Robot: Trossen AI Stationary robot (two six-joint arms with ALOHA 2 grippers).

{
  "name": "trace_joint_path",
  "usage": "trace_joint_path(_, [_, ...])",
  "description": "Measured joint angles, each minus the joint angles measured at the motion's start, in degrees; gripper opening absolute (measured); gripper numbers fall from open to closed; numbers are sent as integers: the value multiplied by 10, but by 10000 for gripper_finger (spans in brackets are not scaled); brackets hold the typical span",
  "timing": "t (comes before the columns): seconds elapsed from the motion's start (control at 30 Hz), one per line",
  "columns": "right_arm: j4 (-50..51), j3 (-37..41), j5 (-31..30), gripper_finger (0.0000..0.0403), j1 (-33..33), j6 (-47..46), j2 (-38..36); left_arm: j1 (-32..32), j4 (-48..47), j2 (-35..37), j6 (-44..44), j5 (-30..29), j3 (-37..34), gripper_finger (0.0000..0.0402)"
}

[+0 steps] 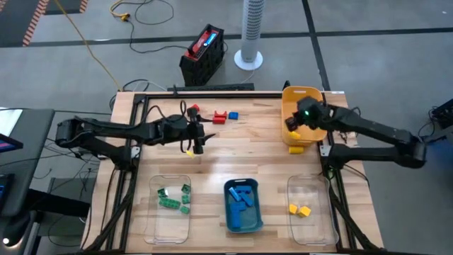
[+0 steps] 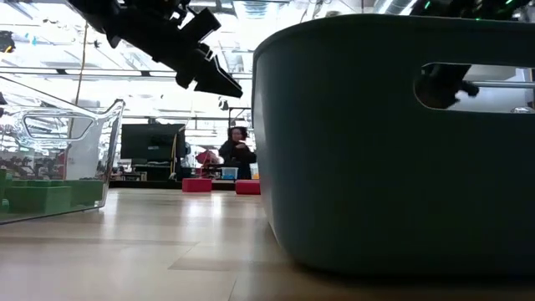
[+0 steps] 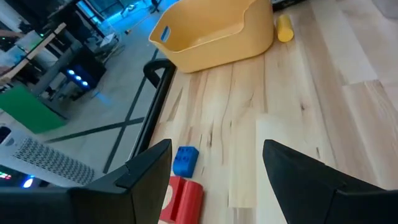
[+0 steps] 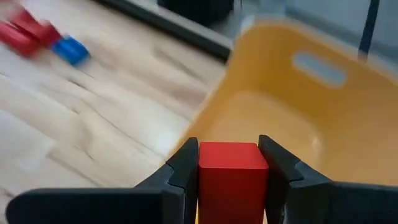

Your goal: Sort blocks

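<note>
My right gripper is shut on a red block and hovers over the yellow bin at the table's far right. My left gripper is open above the table's middle left, with nothing between its fingers. Beyond it, red blocks and a blue block lie flat on the table near the far edge. A yellow block lies just outside the yellow bin. A small yellow piece shows at the left gripper's near side. My right gripper pinches the red block between its two fingers, one finger on each of two opposite side faces. The block is lifted clear, above the yellow bin's rim. How far back it reaches between the fingers, I cannot tell.
Three bins line the near edge: a clear one with green blocks, a blue one with blue blocks and a clear one with yellow blocks. The blue bin's wall fills the right half of the low view. A person stands far behind the table.
</note>
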State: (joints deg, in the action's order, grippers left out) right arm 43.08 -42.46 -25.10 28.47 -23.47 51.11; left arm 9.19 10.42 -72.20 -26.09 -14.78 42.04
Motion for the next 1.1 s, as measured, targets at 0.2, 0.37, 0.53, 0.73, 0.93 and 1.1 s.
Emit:
trace_joint_path(0.2, [6, 0, 73, 123, 71, 7, 105, 1, 0, 0, 4, 10, 0, 246])
trace_joint_path(0.37, [5, 0, 96, 123, 102, 7, 195, 2, -9, 0, 4, 18, 0, 246])
trace_joint_path(0.53, [-3, 0, 133, 124, 119, 27, 253, 13, -21, 0, -12, 54, 0, 246])
trace_joint_path(0.73, [-8, 0, 134, 171, 122, 39, 269, 62, 22, 0, 2, 177, -22, 246])
trace_joint_path(0.93, [-18, 0, 133, 223, 125, 32, 239, 68, 26, 0, -16, 174, -28, 246])
trace_joint_path(1.1, [-23, -23, 117, 233, 143, 47, 214, 68, 25, 0, -21, 173, -28, 246])
